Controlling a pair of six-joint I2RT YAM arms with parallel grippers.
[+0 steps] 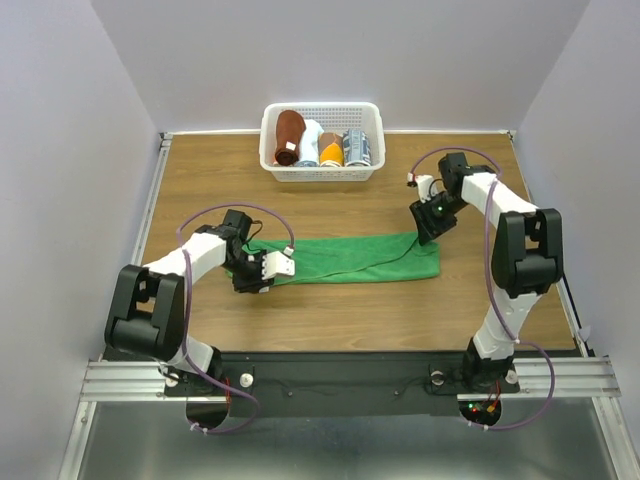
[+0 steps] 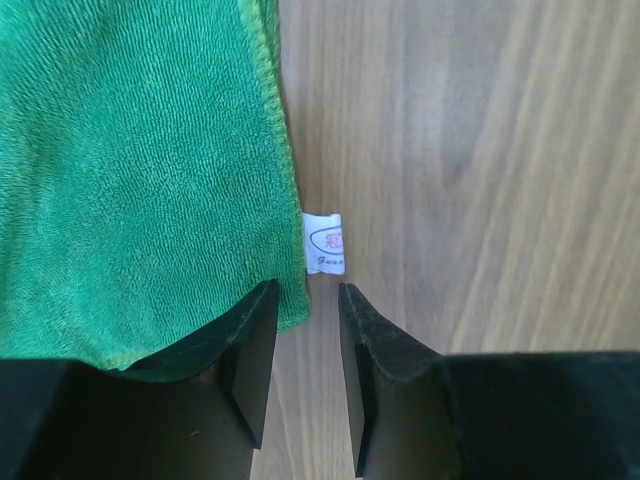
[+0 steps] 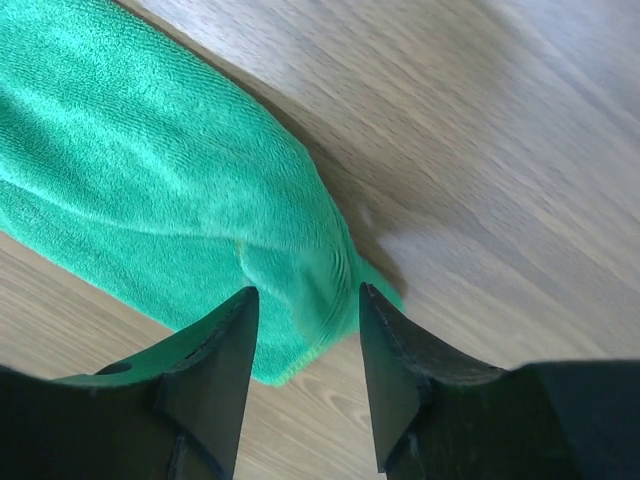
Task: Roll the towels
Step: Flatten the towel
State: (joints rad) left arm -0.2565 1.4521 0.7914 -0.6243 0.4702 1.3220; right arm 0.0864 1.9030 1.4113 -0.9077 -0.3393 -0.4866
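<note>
**A:** What do we get from the top view?

**B:** We see the green towel (image 1: 350, 258) lying as a long strip across the middle of the table (image 1: 400, 310), running left to right. The left gripper (image 1: 280, 265) is at its left end and the right gripper (image 1: 432, 222) at its right end. At the far edge stands a white basket (image 1: 322, 172). The reddish-brown towel (image 1: 289, 137) is rolled up inside it at the left, beside a white roll (image 1: 311, 140), an orange roll (image 1: 331, 150) and a grey-patterned roll (image 1: 357, 148).

**A:** And the left wrist view?

**B:** There we see the left gripper (image 2: 307, 290) released, with a narrow gap between its fingers. The green towel's corner, bare wood and the lower end of a small white label (image 2: 324, 242) show in that gap. The green towel (image 2: 130, 170) fills the left of the view. Its hemmed edge passes under one finger (image 2: 250, 350), and nothing is pinched.

**A:** The right wrist view?

**B:** We see the right gripper (image 3: 305, 295) released too, its fingers standing apart. The bunched end of the green towel (image 3: 150, 170) lies on the wood below and between them, and we see no squeeze on the cloth.
</note>
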